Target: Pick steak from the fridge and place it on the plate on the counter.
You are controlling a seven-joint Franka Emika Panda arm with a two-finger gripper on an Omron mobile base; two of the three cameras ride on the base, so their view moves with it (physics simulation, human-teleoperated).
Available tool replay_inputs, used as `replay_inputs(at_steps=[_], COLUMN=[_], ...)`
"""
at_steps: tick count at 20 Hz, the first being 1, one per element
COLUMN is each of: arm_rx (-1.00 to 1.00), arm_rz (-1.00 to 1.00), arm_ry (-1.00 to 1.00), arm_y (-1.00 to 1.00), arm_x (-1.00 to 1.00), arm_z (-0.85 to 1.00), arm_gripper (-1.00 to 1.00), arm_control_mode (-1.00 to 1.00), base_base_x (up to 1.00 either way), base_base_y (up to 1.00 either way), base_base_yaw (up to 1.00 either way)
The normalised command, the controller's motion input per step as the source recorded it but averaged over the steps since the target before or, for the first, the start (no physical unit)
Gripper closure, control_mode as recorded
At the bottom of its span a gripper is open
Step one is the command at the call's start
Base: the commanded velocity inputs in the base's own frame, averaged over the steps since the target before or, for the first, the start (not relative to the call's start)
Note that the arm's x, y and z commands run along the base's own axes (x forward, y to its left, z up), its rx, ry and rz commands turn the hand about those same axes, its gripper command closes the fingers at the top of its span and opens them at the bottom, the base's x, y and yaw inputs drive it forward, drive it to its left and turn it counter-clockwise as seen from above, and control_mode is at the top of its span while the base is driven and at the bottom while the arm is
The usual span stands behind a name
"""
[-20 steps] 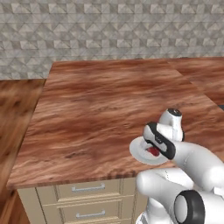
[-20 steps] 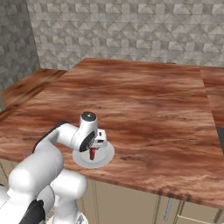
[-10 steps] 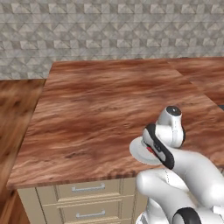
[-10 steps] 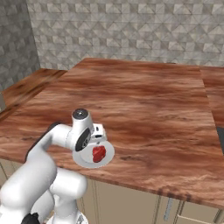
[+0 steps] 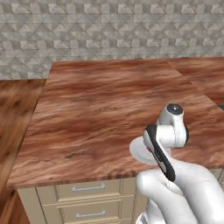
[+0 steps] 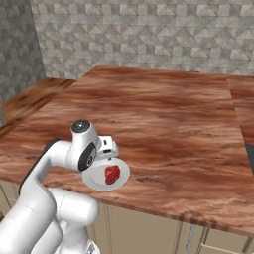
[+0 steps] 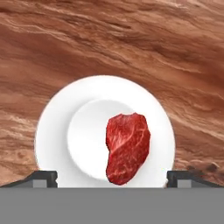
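**Steak lies on the plate, jaws released above it**

The steak [image 7: 127, 148] is a small red lump of raw meat, marbled with pale lines, and it lies flat on the plate [image 7: 57, 131]. In the hand view it sits off-centre in the plate's shallow well and reaches over the inner ring toward the rim. From the right base view the steak [image 6: 112, 173] is plainly resting on the white plate [image 6: 95, 181], with nothing gripping it.

The plate is small, round and plain white. It stands on the bench [image 6: 163, 124], close to the near edge, with bare wood grain showing all around it. From the left base view only a crescent of the plate [image 5: 139, 151] shows, as the arm's wrist covers the rest.

The gripper [image 7: 112, 177] hangs over the plate, looking straight down on it. Its jaws are spread wide and released: the two dark tips stand at either side of the plate's near rim, well apart from the steak, and hold nothing. In the right base view the hand is just above the far left part of the plate.

The bench is a broad reddish-brown wood-grain top running back to a grey patterned tile wall [image 5: 109, 30]. Under its near edge are beige drawers [image 5: 87, 192] with silver handles.
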Motion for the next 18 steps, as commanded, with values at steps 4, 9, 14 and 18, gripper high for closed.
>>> replay_inputs(at_steps=[4,9,14,18], arm_rx=[-0.01,0.02,0.05,0.01], arm_rz=[0.0,-0.06,-0.12,-0.14], arm_ry=[0.0,0.0,-0.04,-0.07], arm_y=[0.03,0.0,0.0,0.0], arm_x=[-0.7,-0.84,-0.64,-0.47], arm_z=[0.31,0.34,0.53,0.64], arm_gripper=[-1.0,-1.0,-1.0,-1.0], arm_control_mode=[-1.0,-1.0,-1.0,-1.0], base_base_x=[0.0,0.0,0.0,0.0], base_base_y=[0.0,0.0,0.0,0.0], base_base_yaw=[0.0,0.0,0.0,0.0])
